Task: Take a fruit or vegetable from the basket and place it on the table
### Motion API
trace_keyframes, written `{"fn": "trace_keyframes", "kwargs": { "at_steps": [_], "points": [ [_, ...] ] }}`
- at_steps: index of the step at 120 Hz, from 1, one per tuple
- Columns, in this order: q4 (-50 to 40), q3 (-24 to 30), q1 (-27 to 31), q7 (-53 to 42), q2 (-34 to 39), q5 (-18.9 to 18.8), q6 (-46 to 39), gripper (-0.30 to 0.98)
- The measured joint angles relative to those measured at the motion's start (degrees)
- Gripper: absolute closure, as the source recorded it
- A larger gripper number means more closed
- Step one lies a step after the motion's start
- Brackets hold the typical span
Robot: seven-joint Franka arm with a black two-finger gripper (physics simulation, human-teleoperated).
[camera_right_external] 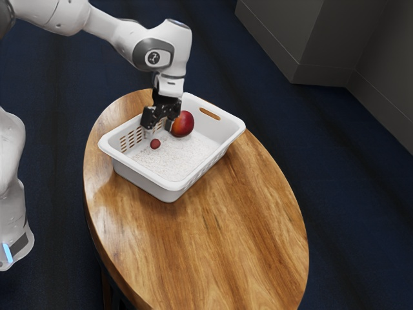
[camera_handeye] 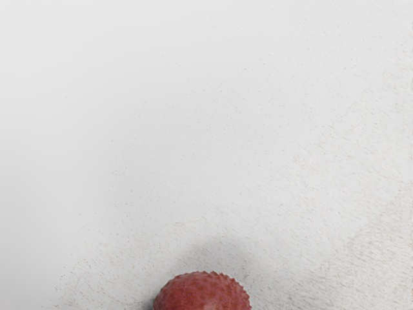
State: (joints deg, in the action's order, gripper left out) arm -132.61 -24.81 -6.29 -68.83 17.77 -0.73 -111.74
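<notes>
Claw (camera_right_external: 159, 132), black, two-fingered, hanging inside the white plastic basket (camera_right_external: 139, 177) at the far end of the glossy oval wooden surface (camera_right_external: 222, 248), as the exterior view has it! The fingers stand apart: released, nothing gripped. And the likely target? That small, round, bumpy red lychee (camera_right_external: 155, 144), sitting inside the basket just below the claw, toward the exterior view's left. Right beside the claw, on the exterior view's right, comes the obstacle: a big, round red fruit with an orange blush (camera_right_external: 184, 123). Tight quarters, this! Whether a finger brushes it, I can't tell.

Over to the wrist view, and the lychee's spiky skin sits close under the hand, a soft shadow beside it on the pale, speckled basket floor (camera_handeye: 335, 219). So this looks like the lining-up for the grasp. The play, as I read it: centre the fruit between the pads, sink straight down until they reach its widest part, stop short of the floor, then close gently and evenly. Pinch too high and that little ball could squirt away! With a firm hold, lift straight up, well over the rim, before swinging toward the near wood.
</notes>
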Motion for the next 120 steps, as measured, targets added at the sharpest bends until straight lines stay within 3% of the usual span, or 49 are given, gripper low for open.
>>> {"fn": "trace_keyframes", "kwargs": {
  "at_steps": [80,120],
  "points": [
    [-2.55,-0.08,0.21,-0.61,-1.96,1.21,-3.38,0.01],
    [-2.65,-0.79,0.23,-0.72,-2.60,1.79,-4.34,0.21]
  ]
}}
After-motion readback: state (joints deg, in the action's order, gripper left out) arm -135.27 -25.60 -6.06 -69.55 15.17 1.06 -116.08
